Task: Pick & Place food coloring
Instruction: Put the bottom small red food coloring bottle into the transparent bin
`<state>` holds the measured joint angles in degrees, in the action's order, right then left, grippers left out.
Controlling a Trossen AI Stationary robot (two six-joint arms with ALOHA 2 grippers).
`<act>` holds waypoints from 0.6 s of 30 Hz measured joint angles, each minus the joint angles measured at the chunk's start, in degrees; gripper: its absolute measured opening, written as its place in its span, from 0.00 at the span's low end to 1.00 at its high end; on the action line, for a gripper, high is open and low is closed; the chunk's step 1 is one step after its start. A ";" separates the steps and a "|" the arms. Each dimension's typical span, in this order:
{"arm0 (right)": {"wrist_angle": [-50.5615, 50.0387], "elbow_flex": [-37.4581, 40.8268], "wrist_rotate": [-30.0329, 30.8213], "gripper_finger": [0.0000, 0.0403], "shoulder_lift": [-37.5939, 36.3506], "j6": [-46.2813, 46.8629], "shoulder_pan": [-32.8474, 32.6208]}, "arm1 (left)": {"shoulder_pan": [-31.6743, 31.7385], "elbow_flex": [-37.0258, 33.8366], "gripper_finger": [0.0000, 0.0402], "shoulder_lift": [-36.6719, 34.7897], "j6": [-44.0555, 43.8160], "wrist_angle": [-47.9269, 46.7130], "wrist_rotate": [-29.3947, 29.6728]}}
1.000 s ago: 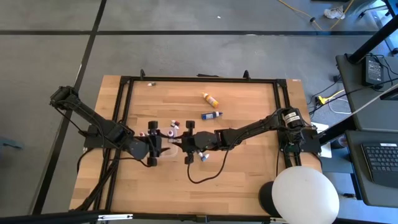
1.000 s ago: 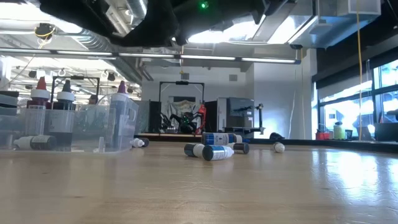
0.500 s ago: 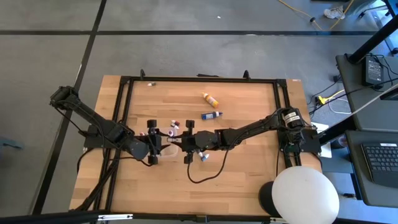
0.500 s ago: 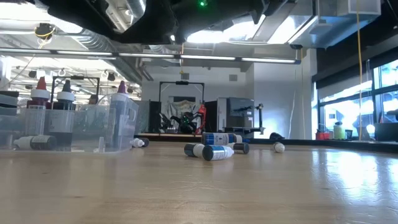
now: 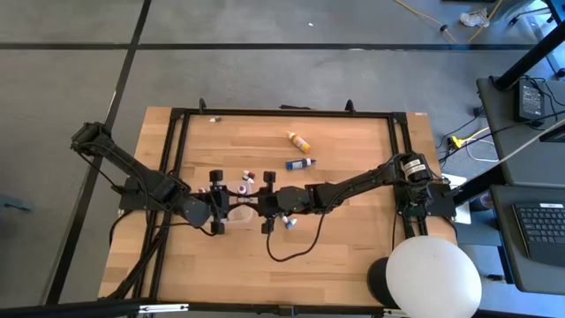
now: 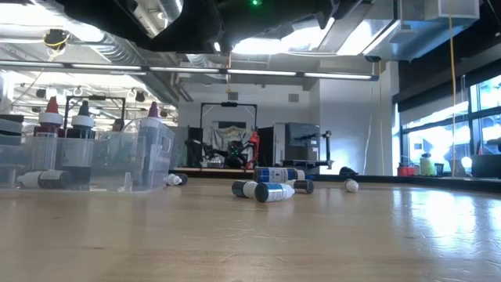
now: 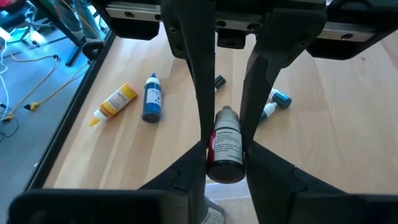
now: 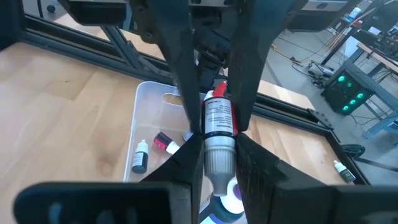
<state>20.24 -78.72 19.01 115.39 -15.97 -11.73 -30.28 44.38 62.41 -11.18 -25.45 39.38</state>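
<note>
Both arms met over mid-counter [image 5: 353,230], above the clear tray [image 8: 146,99].

- Left gripper [image 7: 225,146] was clamped on a red-labelled food coloring bottle [image 7: 225,144] with a grey cap, fingers [image 7: 198,93] pressing both flanks.
- Right gripper [image 8: 216,127] was clamped on what looked to be the same bottle, from the other end.
- Judgement: this was a handover. One gripper should let go fully before the other pulls away, or the bottle twists.
- Below, small bottles [image 8: 141,155] lay in the tray.
- Farther off, loose on the counter: an orange-yellow bottle [image 7: 115,102], a blue bottle [image 7: 151,98], and a teal-capped one [image 7: 275,102], all lying flat.
</note>
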 joint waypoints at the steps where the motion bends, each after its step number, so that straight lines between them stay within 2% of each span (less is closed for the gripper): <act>1: -0.04 0.00 0.00 0.20 0.00 -0.25 -0.02 | -0.01 0.00 0.23 0.00 0.00 0.00 0.02; 6: 0.00 0.00 -1.25 0.21 0.00 -2.36 0.02 | -0.01 0.00 0.19 0.00 -0.02 -0.04 0.10; 12: -1.48 0.00 -1.71 0.34 -0.07 -3.00 0.04 | -0.01 0.00 0.21 0.00 -0.40 -0.48 -0.13; 16: -7.43 0.00 4.62 0.40 -0.59 -3.96 -0.28 | 0.01 0.00 0.20 0.00 -5.31 -4.21 -2.85; 18: -9.80 0.00 6.51 0.42 -0.88 -3.87 -0.46 | 0.04 0.04 0.19 -0.04 -9.94 -7.07 -6.31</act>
<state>10.44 -78.72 25.51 114.52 -19.84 -12.19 -30.24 44.42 62.37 -21.12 -32.52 33.07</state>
